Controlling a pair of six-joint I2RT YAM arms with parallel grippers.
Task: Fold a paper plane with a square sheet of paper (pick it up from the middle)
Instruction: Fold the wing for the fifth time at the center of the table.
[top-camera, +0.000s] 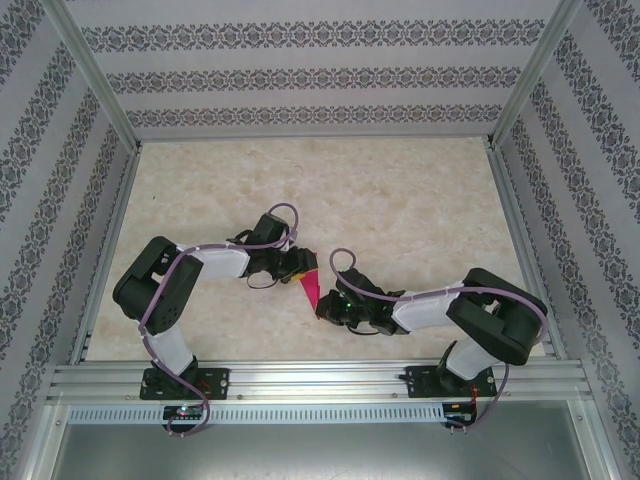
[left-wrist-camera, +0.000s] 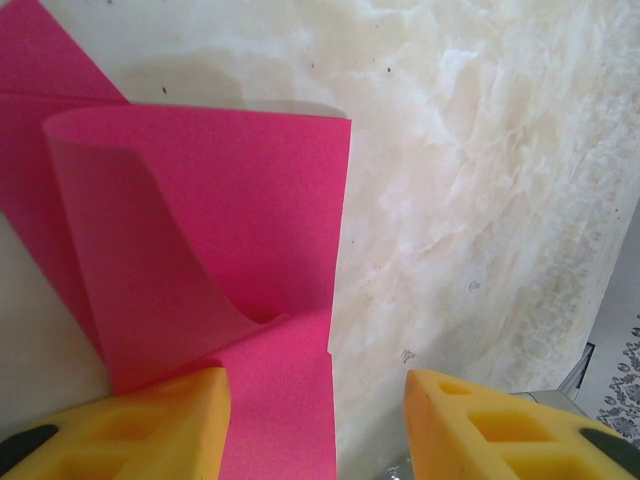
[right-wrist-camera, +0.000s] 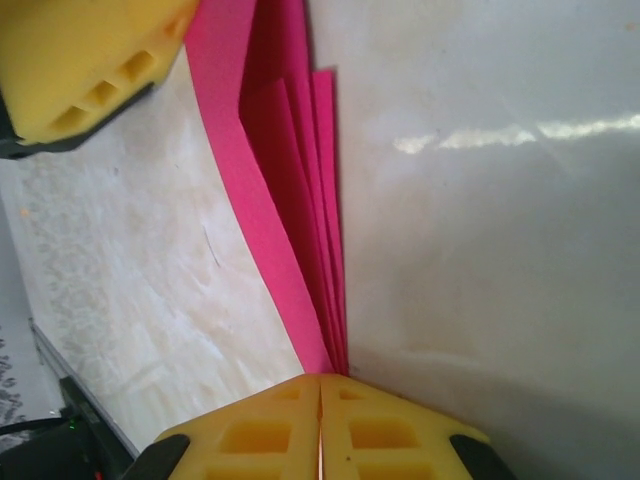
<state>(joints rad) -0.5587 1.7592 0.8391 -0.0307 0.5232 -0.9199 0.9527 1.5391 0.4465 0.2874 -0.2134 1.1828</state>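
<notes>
The magenta-pink paper (top-camera: 310, 288) is folded into a narrow layered wedge and held on edge just above the table between my two grippers. My right gripper (right-wrist-camera: 320, 380) is shut on its pointed end, and the folded layers (right-wrist-camera: 290, 200) fan away from the fingertips. My left gripper (left-wrist-camera: 315, 420) is open at the wedge's far end. A curled flap of the paper (left-wrist-camera: 250, 200) rises in front of it, and a flat strip runs in beside its left finger (left-wrist-camera: 150, 430). The right finger (left-wrist-camera: 500, 430) stands clear of the paper. In the top view the left gripper (top-camera: 297, 265) and right gripper (top-camera: 325, 308) face each other closely.
The marble-patterned table (top-camera: 400, 200) spreads behind and to both sides of the arms. Aluminium rails (top-camera: 320, 378) run along the near edge, and patterned walls (top-camera: 300, 80) close in the back and sides. The left gripper's yellow finger (right-wrist-camera: 70, 60) sits near the paper in the right wrist view.
</notes>
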